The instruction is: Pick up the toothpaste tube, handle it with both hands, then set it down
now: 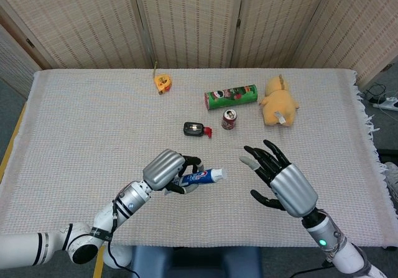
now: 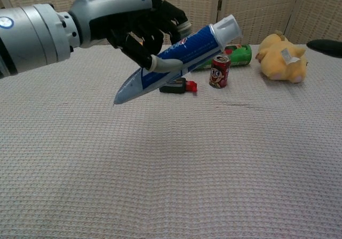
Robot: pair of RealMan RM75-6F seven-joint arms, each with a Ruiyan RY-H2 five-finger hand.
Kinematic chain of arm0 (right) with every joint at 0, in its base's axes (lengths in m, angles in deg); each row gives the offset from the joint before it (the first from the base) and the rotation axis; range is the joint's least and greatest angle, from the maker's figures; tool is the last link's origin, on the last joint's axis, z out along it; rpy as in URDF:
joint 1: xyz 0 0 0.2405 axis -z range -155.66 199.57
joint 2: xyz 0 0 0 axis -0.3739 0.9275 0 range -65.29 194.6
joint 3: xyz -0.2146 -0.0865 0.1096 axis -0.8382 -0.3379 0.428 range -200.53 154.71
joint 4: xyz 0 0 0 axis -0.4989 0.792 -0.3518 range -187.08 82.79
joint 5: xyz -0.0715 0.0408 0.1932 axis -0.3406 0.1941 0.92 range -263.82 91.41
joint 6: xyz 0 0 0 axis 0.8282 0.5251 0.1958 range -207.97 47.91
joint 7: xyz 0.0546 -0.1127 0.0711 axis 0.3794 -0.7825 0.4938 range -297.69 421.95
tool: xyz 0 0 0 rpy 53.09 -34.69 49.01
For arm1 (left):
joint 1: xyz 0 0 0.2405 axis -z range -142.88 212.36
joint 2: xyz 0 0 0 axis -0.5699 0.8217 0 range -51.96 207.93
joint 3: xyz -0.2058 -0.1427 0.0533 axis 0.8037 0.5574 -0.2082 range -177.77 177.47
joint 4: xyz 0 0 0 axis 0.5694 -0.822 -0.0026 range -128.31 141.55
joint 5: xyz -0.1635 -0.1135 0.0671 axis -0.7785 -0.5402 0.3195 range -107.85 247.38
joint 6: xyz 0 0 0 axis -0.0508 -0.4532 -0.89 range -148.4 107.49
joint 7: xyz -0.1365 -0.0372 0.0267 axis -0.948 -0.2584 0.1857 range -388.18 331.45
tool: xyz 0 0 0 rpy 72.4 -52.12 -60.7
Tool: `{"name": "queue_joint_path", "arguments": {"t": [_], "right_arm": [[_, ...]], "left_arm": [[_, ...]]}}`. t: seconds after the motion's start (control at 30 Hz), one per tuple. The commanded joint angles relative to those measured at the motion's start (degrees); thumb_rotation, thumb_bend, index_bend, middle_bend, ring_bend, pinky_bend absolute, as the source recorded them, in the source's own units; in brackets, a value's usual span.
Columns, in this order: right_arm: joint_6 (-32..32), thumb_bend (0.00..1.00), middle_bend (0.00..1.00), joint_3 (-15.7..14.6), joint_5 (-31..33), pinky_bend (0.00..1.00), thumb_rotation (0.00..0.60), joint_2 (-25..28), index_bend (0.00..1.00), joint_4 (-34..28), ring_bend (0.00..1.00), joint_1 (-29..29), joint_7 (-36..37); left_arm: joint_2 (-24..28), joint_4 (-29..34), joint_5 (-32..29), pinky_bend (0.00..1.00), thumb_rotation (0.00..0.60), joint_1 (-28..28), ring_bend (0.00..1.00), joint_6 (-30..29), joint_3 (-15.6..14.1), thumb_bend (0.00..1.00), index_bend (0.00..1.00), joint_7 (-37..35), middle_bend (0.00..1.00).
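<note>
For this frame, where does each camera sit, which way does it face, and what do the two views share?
Head view: high above the near table edge, looking down; shows both forearms, the left robot hand holding the toothpaste tube, and the open right robot hand.
Chest view: low, facing across the table toward the screens; shows the left robot hand, and one dark fingertip at the right edge.
Shared: tube, red can, plush toy.

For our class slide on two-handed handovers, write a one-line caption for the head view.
Left hand holds the toothpaste tube above the table, cap toward the open right hand.
</note>
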Motion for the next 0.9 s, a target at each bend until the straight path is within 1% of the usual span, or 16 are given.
{"name": "queue_joint_path", "arguments": {"t": [0.03,0.53,0.9], "right_arm": [[0.39,0.36,0.09,0.51,0.67,0.00,0.551,-0.88,0.12,-0.71,0.15,-0.59,-1.26],[5.07,0.36,0.10,2.13,3.56,0.00,0.553,-4.27,0.12,-3.68,0.16,-5.06,-5.98],[5.79,0.36,0.10,2.59,5.50,0.00,0.559,-4.91,0.12,-4.05,0.15,-6.56,-6.73]], "left_arm": [[0.27,1.10,-0.18,0.67,0.600,0.24,0.70,-0.22,0.06,0.53,0.72,0.89,0.78],[-1.84,2.45,-2.96,0.66,0.600,1.16,0.70,-2.21,0.12,0.53,0.72,6.64,0.78],[-1.69,3.10,-3.58,0.66,0.600,1.34,0.70,-2.56,-0.10,0.53,0.72,7.58,0.78]]}}
